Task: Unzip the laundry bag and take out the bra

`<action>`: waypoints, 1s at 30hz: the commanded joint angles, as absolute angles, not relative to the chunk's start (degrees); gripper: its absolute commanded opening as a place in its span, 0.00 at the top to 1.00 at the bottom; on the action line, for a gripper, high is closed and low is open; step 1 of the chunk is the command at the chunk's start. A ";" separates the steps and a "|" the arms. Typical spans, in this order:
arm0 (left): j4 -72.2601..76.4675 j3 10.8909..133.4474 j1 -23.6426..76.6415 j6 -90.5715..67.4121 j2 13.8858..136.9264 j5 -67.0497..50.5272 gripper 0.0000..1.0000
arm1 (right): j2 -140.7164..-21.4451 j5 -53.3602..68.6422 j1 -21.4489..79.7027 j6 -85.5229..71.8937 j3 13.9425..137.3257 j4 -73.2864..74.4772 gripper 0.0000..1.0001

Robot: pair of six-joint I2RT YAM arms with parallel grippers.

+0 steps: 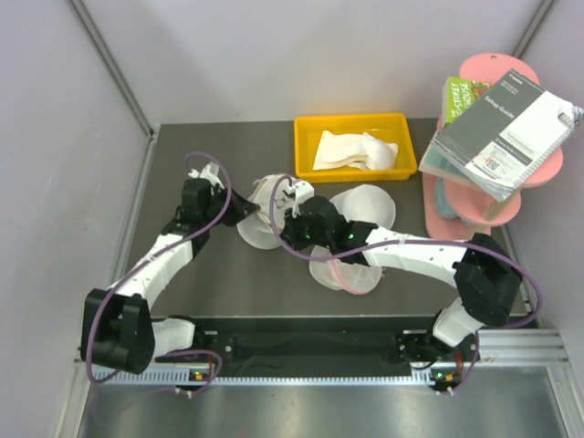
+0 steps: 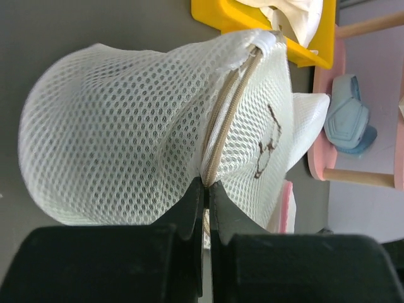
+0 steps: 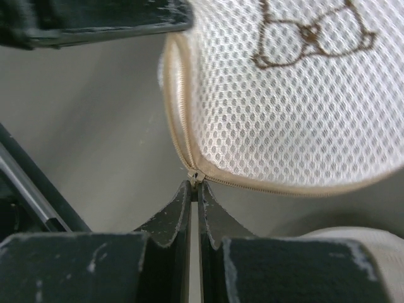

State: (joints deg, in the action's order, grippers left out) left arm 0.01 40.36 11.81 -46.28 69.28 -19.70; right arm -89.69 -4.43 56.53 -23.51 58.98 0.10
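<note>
Laundry bag (image 2: 113,126), round translucent white mesh pod, beige zip rim (image 2: 222,117); left end effector (image 2: 206,187) clamped on rim; right end effector (image 3: 194,187) pinched on zip slider (image 3: 196,175), straight ahead of its tips

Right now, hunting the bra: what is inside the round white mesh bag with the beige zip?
Nothing distinct shows through the round white mesh bag; the weave hides its contents.

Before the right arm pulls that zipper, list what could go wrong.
1. The right gripper pinches only the tiny zipper pull, at the very tip of its jaws, so it may slip free.
2. The left gripper holds just a thin edge of the laundry bag at its beige rim. The soft mesh could bunch or drag along instead of unzipping.
</note>
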 commanded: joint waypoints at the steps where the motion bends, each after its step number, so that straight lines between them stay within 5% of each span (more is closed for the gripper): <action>1: 1.67 45.08 9.06 -40.87 70.75 -20.21 0.96 | -90.44 -2.90 58.62 -23.37 64.60 -1.67 1.00; 6: -2.89 44.74 8.17 -38.77 67.69 -18.81 0.38 | -93.86 -2.55 58.80 -24.78 67.32 -2.55 1.00; 9: -5.27 43.86 8.17 -38.15 64.70 -17.32 0.26 | -96.41 -1.50 58.80 -25.49 69.25 -2.99 1.00; 19: -3.61 34.28 8.26 -44.20 57.39 -22.23 0.28 | -100.28 1.23 58.89 -26.89 72.51 -4.57 1.00; 26: -1.76 33.22 8.26 -45.70 58.88 -23.20 0.38 | -100.20 1.32 58.97 -26.63 72.16 -4.48 1.00; 30: -0.53 33.22 8.26 -46.23 59.76 -23.47 0.52 | -99.93 1.23 58.89 -26.63 71.72 -4.40 1.00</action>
